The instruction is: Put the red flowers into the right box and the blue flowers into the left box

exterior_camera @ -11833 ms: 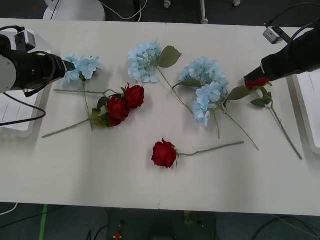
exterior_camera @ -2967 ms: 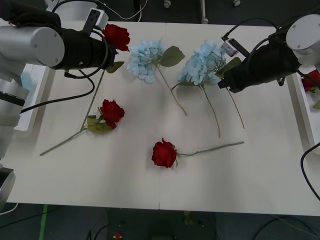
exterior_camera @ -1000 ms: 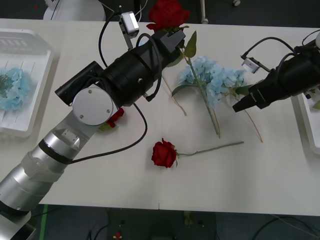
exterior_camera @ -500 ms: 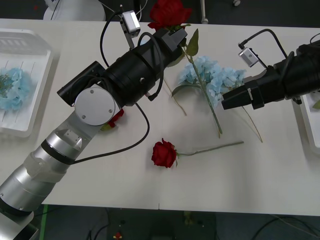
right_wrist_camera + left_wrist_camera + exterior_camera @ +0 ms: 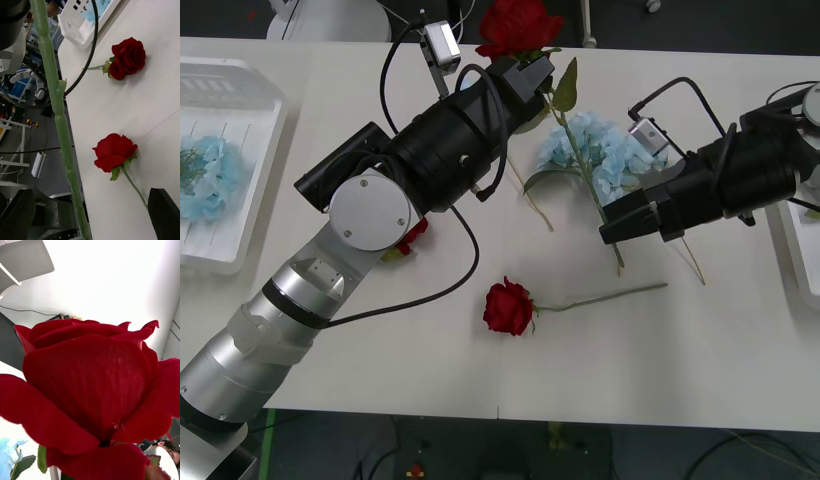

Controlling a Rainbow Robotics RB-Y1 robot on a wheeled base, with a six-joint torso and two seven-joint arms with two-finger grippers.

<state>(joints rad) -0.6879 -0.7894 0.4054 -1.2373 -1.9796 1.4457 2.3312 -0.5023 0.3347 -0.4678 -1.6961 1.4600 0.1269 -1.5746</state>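
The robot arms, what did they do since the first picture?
The left pincer picked up a red rose and lifted it high. The right pincer slid in to that rose's stem. The rose near the table's front edge stayed put.

Left gripper point(image 5: 525, 72) raised with fingers clamped; right gripper point(image 5: 608, 233) well above the table, fingers spread.

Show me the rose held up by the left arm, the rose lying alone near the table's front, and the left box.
Held rose point(image 5: 515, 25), front view, on its bloom.
Lone rose point(image 5: 508, 306), front view, on its bloom.
Left box point(image 5: 252, 82), front view, on its bare rim.
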